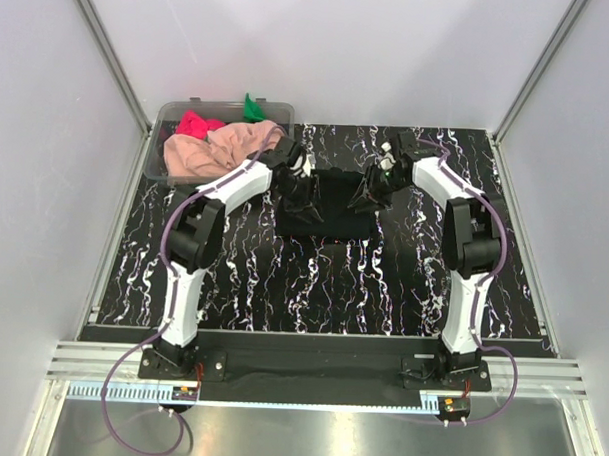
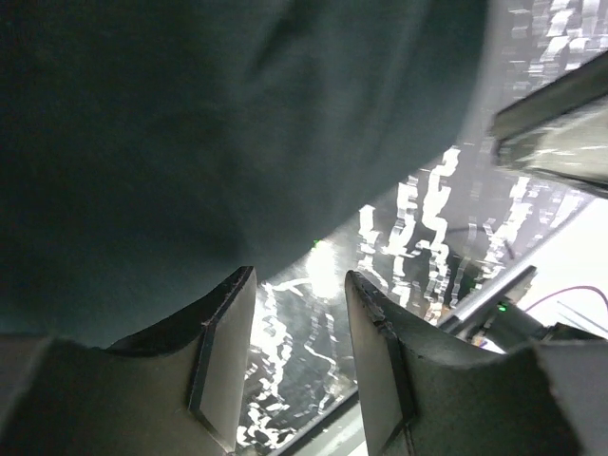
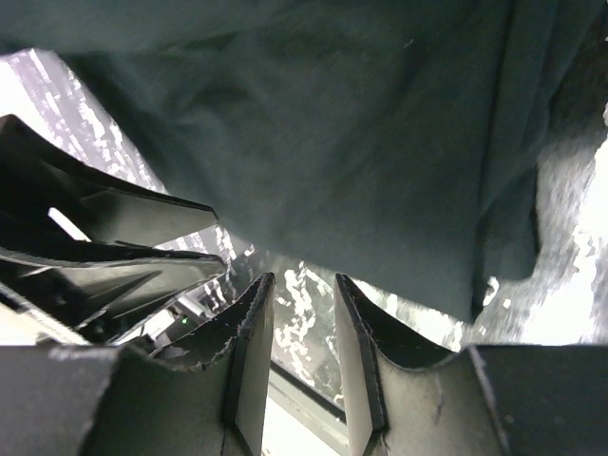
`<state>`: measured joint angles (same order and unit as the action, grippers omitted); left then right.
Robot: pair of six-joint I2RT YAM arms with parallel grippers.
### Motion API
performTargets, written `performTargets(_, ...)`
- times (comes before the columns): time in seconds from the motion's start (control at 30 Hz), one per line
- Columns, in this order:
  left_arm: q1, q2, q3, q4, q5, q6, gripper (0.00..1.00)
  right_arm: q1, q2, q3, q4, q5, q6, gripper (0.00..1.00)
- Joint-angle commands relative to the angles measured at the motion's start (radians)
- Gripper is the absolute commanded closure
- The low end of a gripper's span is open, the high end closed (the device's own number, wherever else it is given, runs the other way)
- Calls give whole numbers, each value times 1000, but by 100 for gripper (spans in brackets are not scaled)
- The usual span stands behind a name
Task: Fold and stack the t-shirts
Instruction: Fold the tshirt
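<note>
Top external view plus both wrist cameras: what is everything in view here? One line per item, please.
black t-shirt: one, black, mid-table, between the two arms
peach-pink t-shirt: one, peach-pink, heaped in the tub
pink-red t-shirt: one, bright pink-red, in the tub behind the peach-pink one
green t-shirt: one, green, at the tub's far rim
tub: one, clear plastic, far left of the table
table: one, black with white marbling, under everything
left arm: one, white and black, reaching to the black t-shirt
right arm: one, white and black, likewise
left fingers: two, dark, apart, no cloth between them
right fingers: two, dark, apart, no cloth between them
</note>
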<state>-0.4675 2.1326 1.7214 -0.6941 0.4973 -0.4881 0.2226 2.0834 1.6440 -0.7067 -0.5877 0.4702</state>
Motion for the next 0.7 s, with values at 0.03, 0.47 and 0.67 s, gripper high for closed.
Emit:
performTargets(0.03, 9, 43, 21, 22, -39, 26, 53, 12, 63, 34, 21, -11, -13, 62)
performTargets(0.47, 10, -30, 72, -45, -221, 17, 53, 44, 69, 152, -108, 92, -45, 63)
performTargets(0.67, 6, 15, 26, -56, -218, 19, 55, 58, 115, 119, -111, 103, -65, 65)
